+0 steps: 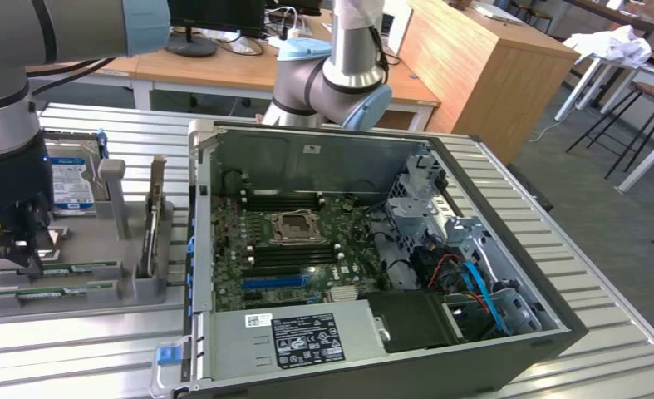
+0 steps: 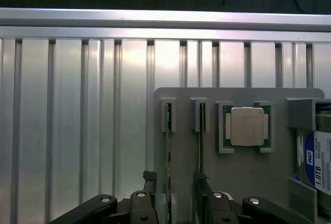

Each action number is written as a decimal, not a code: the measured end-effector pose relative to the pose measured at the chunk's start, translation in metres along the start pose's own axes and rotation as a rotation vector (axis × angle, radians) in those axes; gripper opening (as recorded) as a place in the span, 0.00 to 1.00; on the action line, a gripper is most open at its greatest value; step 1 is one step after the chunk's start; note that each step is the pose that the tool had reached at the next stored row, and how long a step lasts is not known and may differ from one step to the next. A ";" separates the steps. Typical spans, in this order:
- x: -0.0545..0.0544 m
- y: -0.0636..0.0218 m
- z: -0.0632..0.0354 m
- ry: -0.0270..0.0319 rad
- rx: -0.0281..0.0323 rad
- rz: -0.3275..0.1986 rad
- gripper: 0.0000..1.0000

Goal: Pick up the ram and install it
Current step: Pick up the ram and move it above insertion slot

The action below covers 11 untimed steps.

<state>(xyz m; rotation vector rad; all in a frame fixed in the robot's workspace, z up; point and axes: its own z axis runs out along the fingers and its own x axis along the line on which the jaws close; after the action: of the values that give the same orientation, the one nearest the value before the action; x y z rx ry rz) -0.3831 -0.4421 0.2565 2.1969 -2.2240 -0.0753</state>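
1. Exterior view: at the scene's left the arm stands vertical, its gripper (image 1: 14,253) pointing down over the grey holder (image 1: 138,293).
2. Wrist view: the jaws are apart, either side of the ram (image 2: 168,146), which stands on edge in its slot.

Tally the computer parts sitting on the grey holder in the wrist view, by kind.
Long thin green ram sticks: 2
Small square silver CPU chip: 1
Blue-and-white-labelled hard drive: 1
Total: 4
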 end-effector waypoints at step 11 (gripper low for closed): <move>0.000 -0.0005 0.0112 0.0000 0.0000 0.000 0.41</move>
<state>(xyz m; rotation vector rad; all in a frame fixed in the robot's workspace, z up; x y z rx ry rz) -0.3831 -0.4421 0.2453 2.1969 -2.2240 -0.0753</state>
